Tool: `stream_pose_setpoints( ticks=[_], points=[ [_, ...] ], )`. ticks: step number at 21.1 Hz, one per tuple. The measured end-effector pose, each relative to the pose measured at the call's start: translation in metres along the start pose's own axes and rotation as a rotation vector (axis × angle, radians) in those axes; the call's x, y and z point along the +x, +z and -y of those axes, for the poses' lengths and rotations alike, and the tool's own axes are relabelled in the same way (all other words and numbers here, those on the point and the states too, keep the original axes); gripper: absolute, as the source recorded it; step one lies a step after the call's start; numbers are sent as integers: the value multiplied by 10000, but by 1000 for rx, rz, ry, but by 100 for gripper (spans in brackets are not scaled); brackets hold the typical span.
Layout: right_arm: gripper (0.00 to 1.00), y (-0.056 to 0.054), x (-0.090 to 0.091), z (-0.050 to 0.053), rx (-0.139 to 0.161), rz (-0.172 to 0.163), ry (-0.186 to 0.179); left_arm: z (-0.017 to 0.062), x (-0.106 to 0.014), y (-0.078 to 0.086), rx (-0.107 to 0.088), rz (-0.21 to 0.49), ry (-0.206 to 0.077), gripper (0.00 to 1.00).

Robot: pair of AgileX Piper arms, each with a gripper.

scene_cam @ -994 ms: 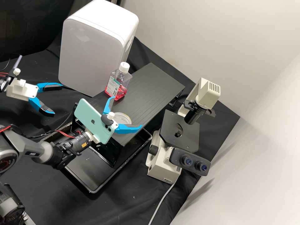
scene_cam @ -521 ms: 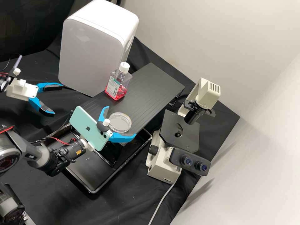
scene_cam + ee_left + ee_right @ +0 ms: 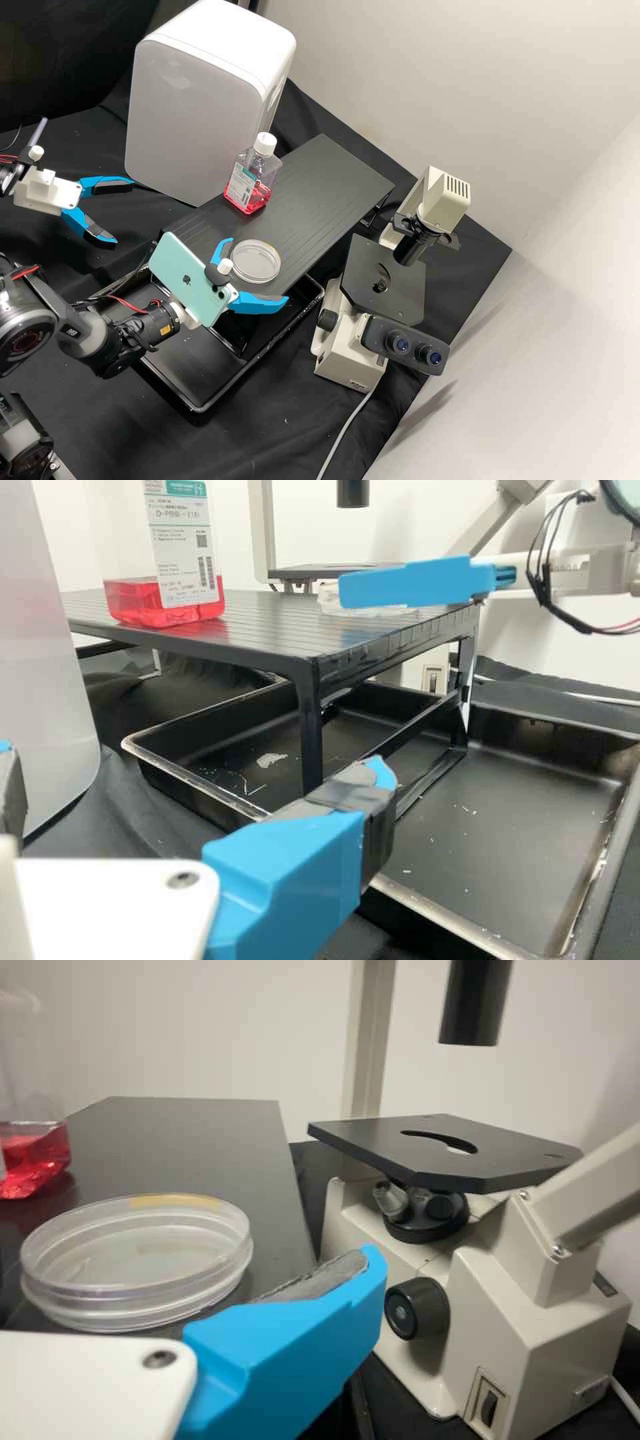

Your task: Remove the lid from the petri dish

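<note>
1. The petri dish [image 3: 254, 261] is noted on a raised black shelf [image 3: 320, 187], near the shelf's front corner. It lies flat, with the clear lid [image 3: 135, 1232] seated on it.
2. The right pincer [image 3: 259, 271] is seen released: its two blue fingers are spread wide and nothing is grasped.
3. In the high view the dish is framed between those spread fingers. One finger [image 3: 222, 248] is placed just beside the dish's rim. The other [image 3: 267, 303] is held along the shelf's front edge, apart from the dish.
4. In the right wrist view the dish is seen just ahead of one finger [image 3: 320, 1295], with a narrow gap between them.
5. The left pincer [image 3: 121, 210] is also seen released, fingers spread and empty. It is held over the tabletop [image 3: 280, 427] beside a white box [image 3: 200, 93], well apart from the dish.
6. A bottle [image 3: 250, 175] of red liquid is stood upright farther back on the shelf, apart from the dish.
7. The shelf is set in a black tray [image 3: 200, 403]. A microscope [image 3: 393, 287] is placed on the tabletop just beside the tray.
</note>
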Motion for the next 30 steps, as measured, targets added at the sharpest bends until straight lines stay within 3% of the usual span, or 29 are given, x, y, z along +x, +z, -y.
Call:
stream_pose_setpoints(
  ticks=[11, 18, 22, 30],
  points=[
    [100, -42, 102, 87, -50, -15, -24, 0, 0, 0, 0, 0, 0, 100],
    [100, -47, 167, 105, -42, 0, -12, 0, 0, 0, 0, 0, 0, 100],
    [100, -51, 206, 102, -55, 1, -7, 0, 0, 0, 0, 0, 0, 100],
    [100, -39, 205, 74, -55, 6, 4, 0, 0, 0, 0, 0, 0, 100]
  ],
)
